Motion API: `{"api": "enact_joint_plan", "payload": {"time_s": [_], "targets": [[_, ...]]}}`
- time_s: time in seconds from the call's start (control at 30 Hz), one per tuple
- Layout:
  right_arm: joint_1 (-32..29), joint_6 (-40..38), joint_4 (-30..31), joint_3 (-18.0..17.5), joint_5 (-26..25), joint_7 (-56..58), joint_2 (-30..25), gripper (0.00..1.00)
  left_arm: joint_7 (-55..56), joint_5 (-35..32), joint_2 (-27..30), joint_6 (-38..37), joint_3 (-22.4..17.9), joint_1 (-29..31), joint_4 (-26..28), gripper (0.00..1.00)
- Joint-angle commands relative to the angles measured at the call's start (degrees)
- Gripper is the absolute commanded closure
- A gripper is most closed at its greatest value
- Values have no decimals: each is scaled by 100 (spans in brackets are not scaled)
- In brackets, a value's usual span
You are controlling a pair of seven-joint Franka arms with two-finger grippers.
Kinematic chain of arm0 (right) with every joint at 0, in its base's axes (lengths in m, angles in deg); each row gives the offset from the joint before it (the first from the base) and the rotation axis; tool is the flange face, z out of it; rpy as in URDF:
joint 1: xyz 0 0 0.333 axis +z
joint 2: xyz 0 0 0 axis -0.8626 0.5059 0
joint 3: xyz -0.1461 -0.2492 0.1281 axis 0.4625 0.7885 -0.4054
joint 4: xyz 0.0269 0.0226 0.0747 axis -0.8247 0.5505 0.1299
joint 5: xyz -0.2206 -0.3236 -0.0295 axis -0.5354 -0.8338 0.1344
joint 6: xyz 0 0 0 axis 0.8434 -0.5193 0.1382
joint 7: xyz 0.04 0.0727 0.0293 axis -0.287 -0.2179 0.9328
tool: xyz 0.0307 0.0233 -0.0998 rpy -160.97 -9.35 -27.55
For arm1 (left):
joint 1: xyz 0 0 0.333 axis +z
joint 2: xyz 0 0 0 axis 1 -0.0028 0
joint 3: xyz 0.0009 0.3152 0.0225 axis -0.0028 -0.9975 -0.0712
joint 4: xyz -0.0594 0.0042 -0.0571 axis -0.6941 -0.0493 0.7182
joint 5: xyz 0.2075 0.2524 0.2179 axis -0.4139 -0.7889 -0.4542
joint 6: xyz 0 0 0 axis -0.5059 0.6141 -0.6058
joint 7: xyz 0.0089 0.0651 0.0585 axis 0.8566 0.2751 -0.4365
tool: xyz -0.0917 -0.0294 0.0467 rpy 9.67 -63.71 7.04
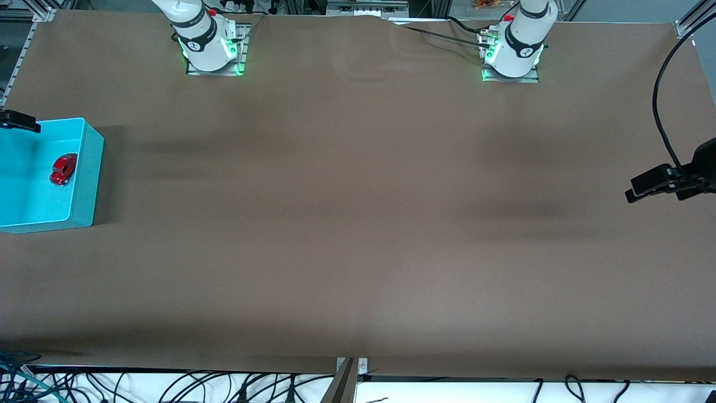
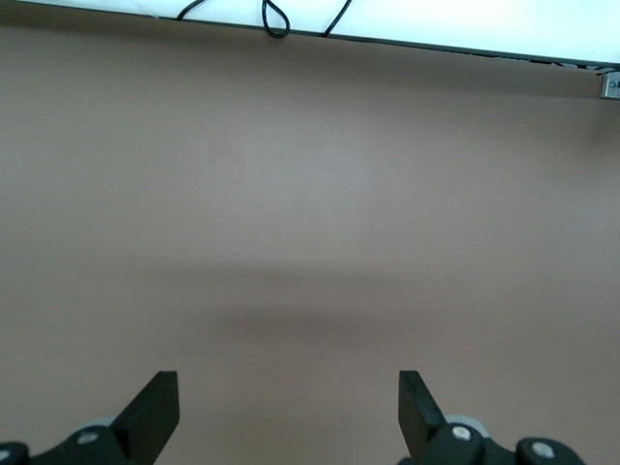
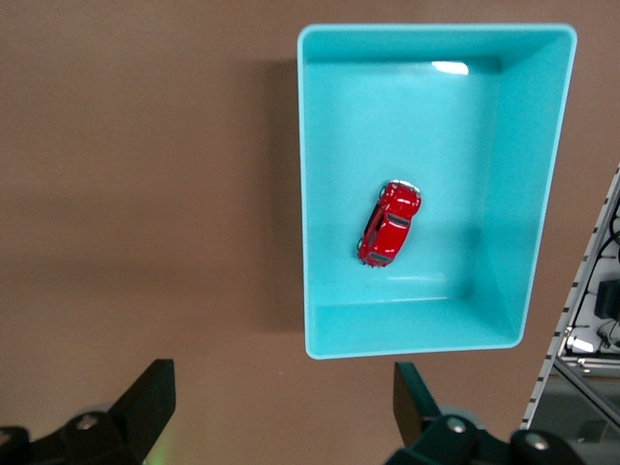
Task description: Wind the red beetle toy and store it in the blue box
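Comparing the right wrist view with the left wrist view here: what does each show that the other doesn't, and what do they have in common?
Only the right wrist view shows the red beetle toy lying inside the blue box, with the right gripper open above the table beside the box. Only the left wrist view shows the table's edge with cables hanging past it, well away from the open left gripper. Both show bare brown table and spread, empty fingers.

Robotics lab, bench-mounted arms [image 1: 204,39], cables [image 1: 168,386]
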Motion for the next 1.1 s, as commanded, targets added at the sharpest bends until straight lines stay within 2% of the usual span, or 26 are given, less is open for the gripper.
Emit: {"api": "enact_joint_plan", "payload": {"time_s": [0.0,0.33,0.7,0.83,1.07], "targets": [[239,-88,84,5,-14,-44,-372,0,-13,75,36,-40,-17,-9,-2,0],[266,-448,-83,-451,293,-896,-592,0,-13,75,36,-40,-17,0,-2,0],[274,-782,-382,-1295,566,-2030,-513,0,-22,75,36,-40,-17,0,-2,0],[283,-800,-400,-1462,873,-2223,-452,0,-13,66,36,-40,-17,0,-2,0],[292,-1028,-882,-1726,944,-2522,-162,0,-22,75,36,-40,-17,0,-2,0]]}}
